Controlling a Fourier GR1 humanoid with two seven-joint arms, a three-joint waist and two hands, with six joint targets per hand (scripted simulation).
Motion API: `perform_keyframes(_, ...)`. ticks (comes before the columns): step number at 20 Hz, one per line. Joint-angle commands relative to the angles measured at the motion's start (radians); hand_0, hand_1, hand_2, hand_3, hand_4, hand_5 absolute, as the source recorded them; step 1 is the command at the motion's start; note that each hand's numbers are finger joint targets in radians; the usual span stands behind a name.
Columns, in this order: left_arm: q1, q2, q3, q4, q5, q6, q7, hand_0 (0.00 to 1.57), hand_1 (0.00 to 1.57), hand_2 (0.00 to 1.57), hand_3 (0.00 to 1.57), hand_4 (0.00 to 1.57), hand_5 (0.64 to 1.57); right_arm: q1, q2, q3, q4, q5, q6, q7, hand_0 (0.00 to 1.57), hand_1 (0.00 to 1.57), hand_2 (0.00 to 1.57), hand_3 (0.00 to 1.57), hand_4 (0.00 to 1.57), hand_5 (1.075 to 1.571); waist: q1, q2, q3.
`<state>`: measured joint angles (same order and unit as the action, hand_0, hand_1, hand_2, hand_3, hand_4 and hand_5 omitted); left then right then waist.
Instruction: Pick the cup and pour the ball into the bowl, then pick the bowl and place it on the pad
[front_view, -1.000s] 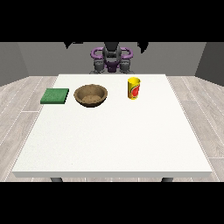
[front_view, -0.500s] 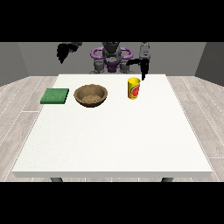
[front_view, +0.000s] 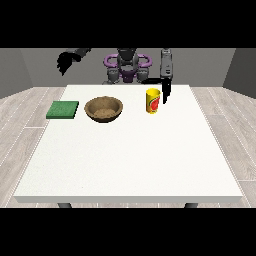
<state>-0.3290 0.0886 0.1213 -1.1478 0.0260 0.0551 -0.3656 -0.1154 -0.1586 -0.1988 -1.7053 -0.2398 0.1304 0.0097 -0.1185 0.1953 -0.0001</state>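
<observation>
Hanging straight-fingered, empty, robot hand (front_view: 165, 91) at view's right beside cup (front_view: 153, 101); other hand (front_view: 64, 62) raised, fingers unclear.

Bare test room, lab-like, not home or kitchen. Plain grey walls (front_view: 30, 70) at far side, meeting at corners left and right. Pale wood-plank floor (front_view: 25, 107) around all sides. One large white table (front_view: 130, 160) in middle, dark legs just showing under near edge. Humanoid robot (front_view: 127, 65) stands behind table's far edge. On table only few props at far end: green pad (front_view: 63, 109) left, brown bowl (front_view: 103, 109) centre, yellow cup (front_view: 153, 101) right.
</observation>
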Motion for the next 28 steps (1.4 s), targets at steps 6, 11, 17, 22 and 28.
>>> perform_keyframes(6,-0.077,-0.011,0.057,0.302,-0.006,0.017,-0.248,0.00,0.00,0.00,0.00,0.21,1.435,-0.031,-0.050,-0.051,0.060,-0.048,0.067,-0.051,0.00,0.00,0.00,0.00,0.67,1.563,-0.032,0.045,-0.0004)
perform_keyframes(11,-0.158,0.033,0.101,0.441,-0.002,0.034,-0.279,0.70,0.70,0.64,0.00,1.01,1.553,-0.066,-0.082,-0.070,0.044,-0.061,0.060,-0.001,0.00,0.00,0.00,0.00,0.68,1.569,-0.052,0.064,-0.0007)
perform_keyframes(17,-0.160,0.004,0.091,0.492,-0.091,0.236,-0.365,1.27,1.27,1.57,1.57,1.35,1.468,-0.099,-0.167,-0.148,0.047,-0.197,0.159,0.030,0.00,0.00,0.00,0.17,0.65,1.568,-0.118,0.095,-0.0004)
perform_keyframes(22,-0.167,0.001,0.021,0.502,-0.160,0.278,-0.266,1.28,1.28,1.57,1.57,1.41,1.413,-0.045,-0.165,-0.166,0.134,-0.165,0.137,0.044,0.00,0.00,0.00,0.18,0.63,1.566,-0.057,-0.032,0.0002)
perform_keyframes(28,-0.235,-0.033,-0.168,0.466,-0.403,0.482,0.006,1.30,1.30,1.57,1.57,1.40,1.488,-0.041,-0.192,-0.179,0.278,-0.168,0.156,0.084,0.00,0.00,0.00,0.28,0.64,1.564,-0.016,-0.199,0.0033)
